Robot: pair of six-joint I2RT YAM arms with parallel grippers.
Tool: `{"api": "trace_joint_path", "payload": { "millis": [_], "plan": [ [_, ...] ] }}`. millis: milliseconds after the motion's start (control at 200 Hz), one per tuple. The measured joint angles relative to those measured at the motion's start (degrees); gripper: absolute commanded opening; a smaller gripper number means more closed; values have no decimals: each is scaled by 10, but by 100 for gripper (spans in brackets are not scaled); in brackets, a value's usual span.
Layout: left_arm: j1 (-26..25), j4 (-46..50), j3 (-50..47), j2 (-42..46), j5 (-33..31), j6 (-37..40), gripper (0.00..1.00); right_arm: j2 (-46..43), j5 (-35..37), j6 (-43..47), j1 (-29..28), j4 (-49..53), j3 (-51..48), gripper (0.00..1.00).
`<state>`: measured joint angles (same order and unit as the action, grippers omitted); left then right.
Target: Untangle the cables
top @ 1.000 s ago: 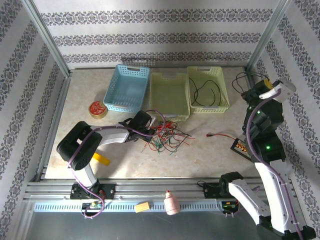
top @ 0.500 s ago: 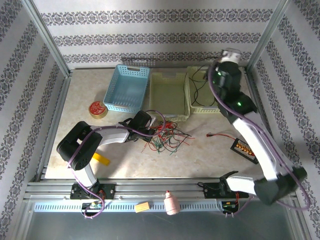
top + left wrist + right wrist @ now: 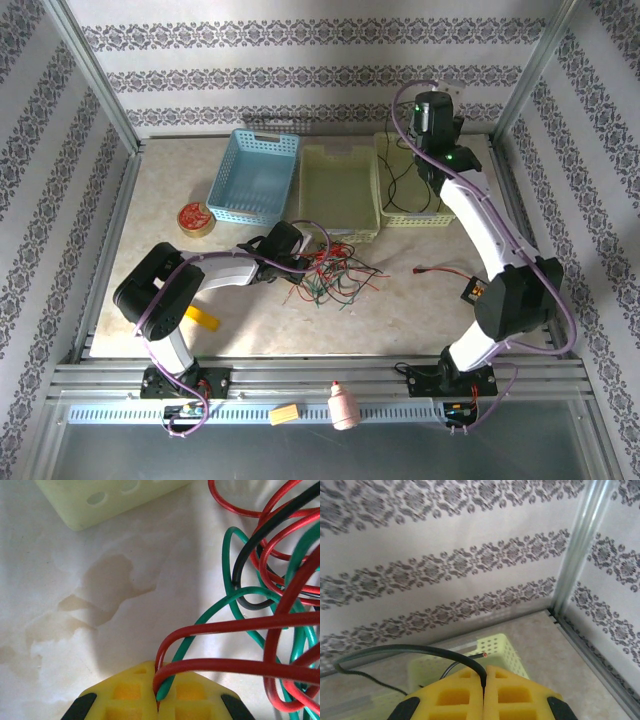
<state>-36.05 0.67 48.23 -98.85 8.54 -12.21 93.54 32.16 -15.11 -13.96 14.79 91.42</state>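
Gripping one red loop [image 3: 220, 628] and one green end [image 3: 172, 677], the left gripper [image 3: 159, 702] sits clamped at the tangle of cables [image 3: 332, 272], mid-table. The right gripper [image 3: 484, 682] pinches one black cable [image 3: 395, 650], seemingly above the rightmost of three baskets [image 3: 415, 219].

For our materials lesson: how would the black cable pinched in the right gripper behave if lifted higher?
Probably floppy: the black cable arcs and droops away from the shut right gripper. Likely light, since a fingertip pinch holds it. It may swing and snag the yellow basket.
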Motion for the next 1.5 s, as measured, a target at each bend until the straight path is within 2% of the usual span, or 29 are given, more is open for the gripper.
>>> {"api": "trace_joint_path", "payload": {
  "millis": [205,265,300,360,435,590,800,870,965,1080,1185,1310,1500],
  "plan": [
    [0,0,0,0,0,0,0,41,-19,-46,28,3,-34,0],
    [0,0,0,0,0,0,0,55,-42,-67,35,5,-47,24],
    [0,0,0,0,0,0,0,63,-59,-82,40,7,-57,34],
    [0,0,0,0,0,0,0,66,-85,-106,45,11,-79,45],
    [0,0,0,0,0,0,0,66,-106,-133,49,15,-103,52],
    [0,0,0,0,0,0,0,40,-124,-157,48,17,-146,54],
    [0,0,1,0,0,0,0,-70,-129,-166,28,12,-215,54],
    [0,3,3,0,0,0,0,-101,-136,-162,-4,11,-237,55],
    [0,10,8,-2,0,0,0,-125,-154,-145,-82,6,-263,55],
    [0,16,13,-5,0,0,0,-122,-198,-127,-181,5,-286,55],
    [0,17,14,-5,0,0,0,-107,-238,-119,-243,4,-297,55],
    [0,18,14,-5,0,0,0,-87,-254,-120,-271,4,-300,55],
    [0,18,14,-5,0,0,0,-80,-259,-130,-264,0,-301,55]
  ]
}}
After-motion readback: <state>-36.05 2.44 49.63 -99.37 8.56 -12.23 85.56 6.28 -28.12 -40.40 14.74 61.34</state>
